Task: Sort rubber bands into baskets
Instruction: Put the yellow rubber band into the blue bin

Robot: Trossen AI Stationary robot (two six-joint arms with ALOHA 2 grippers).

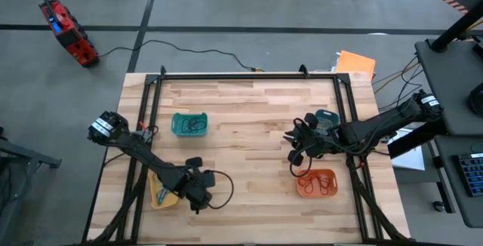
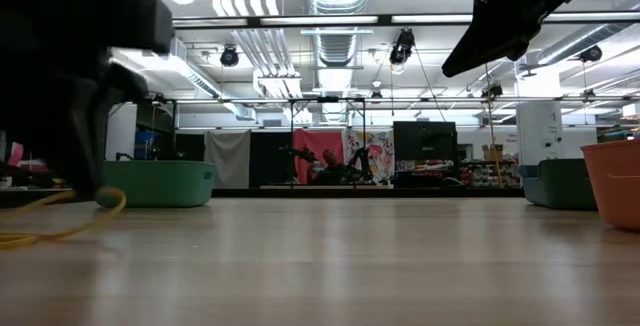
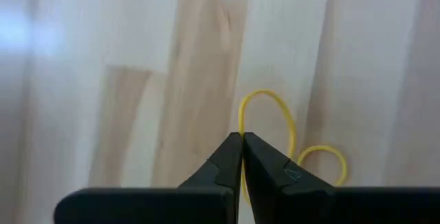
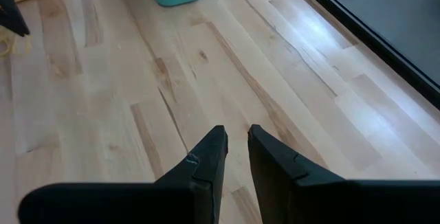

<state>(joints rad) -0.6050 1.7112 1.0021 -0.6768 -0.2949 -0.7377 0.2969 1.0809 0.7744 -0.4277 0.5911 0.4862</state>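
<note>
A yellow rubber band (image 3: 267, 97) lies on the wood near the table's front left, and my left gripper (image 3: 242, 136) is shut on it. That gripper (image 1: 198, 201) stands beside the yellow basket (image 1: 160, 195). A second yellow loop (image 3: 323, 157) lies close by; whether it is the same band I cannot tell. The teal basket (image 1: 189, 124) holds dark bands, and the orange basket (image 1: 315, 183) holds some too. The blue basket (image 1: 327, 118) is partly hidden under the right arm. My right gripper (image 4: 237, 138) hovers nearly shut over the table (image 1: 249, 103), nothing between its fingers. My left gripper pinches the yellow rubber band's strand (image 3: 241, 122) between its two shut fingertips, coming steeply from above. The loop spreads out past the tips. In the low view the band (image 2: 60, 228) trails slack from the gripper (image 2: 97, 188) onto the tabletop.
A black cable (image 1: 225, 189) loops beside my left gripper. A dark frame (image 1: 249, 75) borders the tabletop. A flat orange sheet (image 1: 356, 63) lies at the far right corner. Bare wood lies between the teal and orange baskets.
</note>
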